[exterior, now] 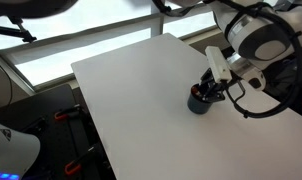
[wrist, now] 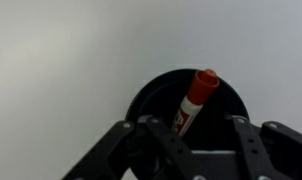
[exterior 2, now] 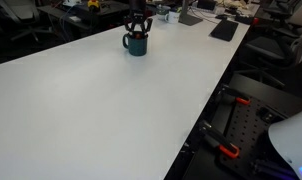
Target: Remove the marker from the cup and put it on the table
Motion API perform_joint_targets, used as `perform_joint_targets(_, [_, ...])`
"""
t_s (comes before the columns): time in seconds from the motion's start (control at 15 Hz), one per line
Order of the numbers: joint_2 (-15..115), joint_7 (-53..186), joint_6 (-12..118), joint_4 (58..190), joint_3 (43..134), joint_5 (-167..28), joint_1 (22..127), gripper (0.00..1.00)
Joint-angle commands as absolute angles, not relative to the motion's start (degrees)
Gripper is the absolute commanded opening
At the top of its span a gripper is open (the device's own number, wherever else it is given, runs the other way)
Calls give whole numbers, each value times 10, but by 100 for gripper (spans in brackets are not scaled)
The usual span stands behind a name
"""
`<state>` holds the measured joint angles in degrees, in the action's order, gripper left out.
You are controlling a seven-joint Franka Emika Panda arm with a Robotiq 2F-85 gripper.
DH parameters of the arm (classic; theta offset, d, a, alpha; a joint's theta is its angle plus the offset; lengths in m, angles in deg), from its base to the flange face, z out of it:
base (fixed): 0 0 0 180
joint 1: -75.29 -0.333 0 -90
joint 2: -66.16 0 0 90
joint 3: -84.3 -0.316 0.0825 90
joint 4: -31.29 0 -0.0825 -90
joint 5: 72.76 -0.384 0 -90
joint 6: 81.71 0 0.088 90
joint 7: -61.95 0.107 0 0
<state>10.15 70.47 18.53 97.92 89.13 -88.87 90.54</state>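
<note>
A dark cup (exterior: pixel 198 103) stands on the white table (exterior: pixel 131 90) near its far edge, and it shows in both exterior views (exterior 2: pixel 136 44). In the wrist view a marker (wrist: pixel 196 95) with a red cap and white body leans upright inside the cup (wrist: pixel 151 95). My gripper (wrist: pixel 191 125) is open and hangs just over the cup's mouth, with one finger on each side of the marker and neither touching it. It sits right above the cup in both exterior views (exterior: pixel 210 87) (exterior 2: pixel 138 24). The marker's red cap can be made out there.
The table's edge runs close behind the cup (exterior: pixel 221 110). Black chairs and desks with clutter stand beyond the table (exterior 2: pixel 221 25). A black stand with orange clamps is below the table edge (exterior 2: pixel 231 150).
</note>
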Motion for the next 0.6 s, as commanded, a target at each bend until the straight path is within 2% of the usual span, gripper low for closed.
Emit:
perform_joint_targets(0.0, [93, 714, 184, 971, 886, -888, 900, 22])
perform_joint_targets(0.13, [93, 714, 184, 973, 886, -890, 900, 5])
perform_joint_targets(0.2, [95, 714, 184, 975, 886, -889, 899, 1])
perform_joint_targets(0.33, [107, 711, 183, 982, 886, -890, 899, 5])
perform_joint_targets(0.53, [134, 710, 186, 998, 890, -879, 890, 5])
